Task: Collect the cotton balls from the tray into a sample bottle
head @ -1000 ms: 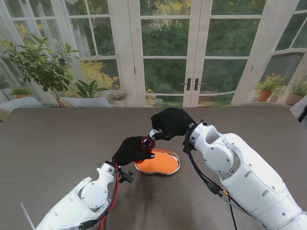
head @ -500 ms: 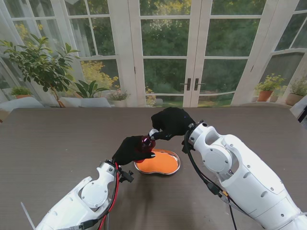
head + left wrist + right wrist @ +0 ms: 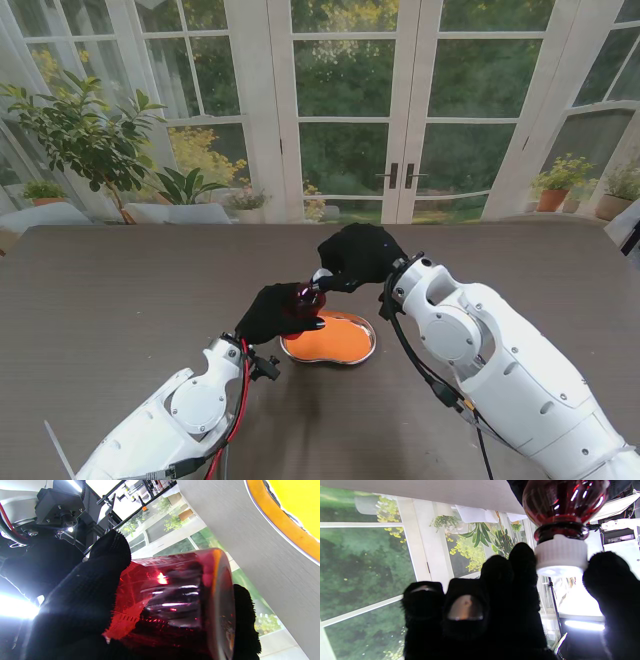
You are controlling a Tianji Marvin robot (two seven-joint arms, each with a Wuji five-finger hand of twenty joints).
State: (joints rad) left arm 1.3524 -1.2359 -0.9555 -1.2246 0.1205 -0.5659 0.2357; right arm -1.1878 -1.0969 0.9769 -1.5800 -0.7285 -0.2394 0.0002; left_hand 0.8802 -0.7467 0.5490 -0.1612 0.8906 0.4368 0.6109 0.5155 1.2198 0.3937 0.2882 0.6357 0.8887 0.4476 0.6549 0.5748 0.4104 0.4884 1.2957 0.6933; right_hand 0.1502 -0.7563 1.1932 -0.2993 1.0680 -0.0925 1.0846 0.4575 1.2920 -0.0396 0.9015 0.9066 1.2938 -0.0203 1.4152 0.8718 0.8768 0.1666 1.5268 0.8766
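My left robot hand (image 3: 278, 313) grips the red bottle (image 3: 306, 298), lifted off the surface (image 3: 120, 300) just beside the orange tray's (image 3: 335, 340) left end. My right robot hand (image 3: 357, 256) pinches the bottle's white cap (image 3: 561, 556) between thumb and fingers (image 3: 522, 562). I cannot make out any cotton balls.

Glass doors (image 3: 345, 110), potted plants (image 3: 85, 135), daylight

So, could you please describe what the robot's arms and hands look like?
Both arms have glossy white rounded shells with grey circular joint caps. Each robot hand, left and right, wears a black knit glove. Red and black cables run along the left arm; black cables along the right.
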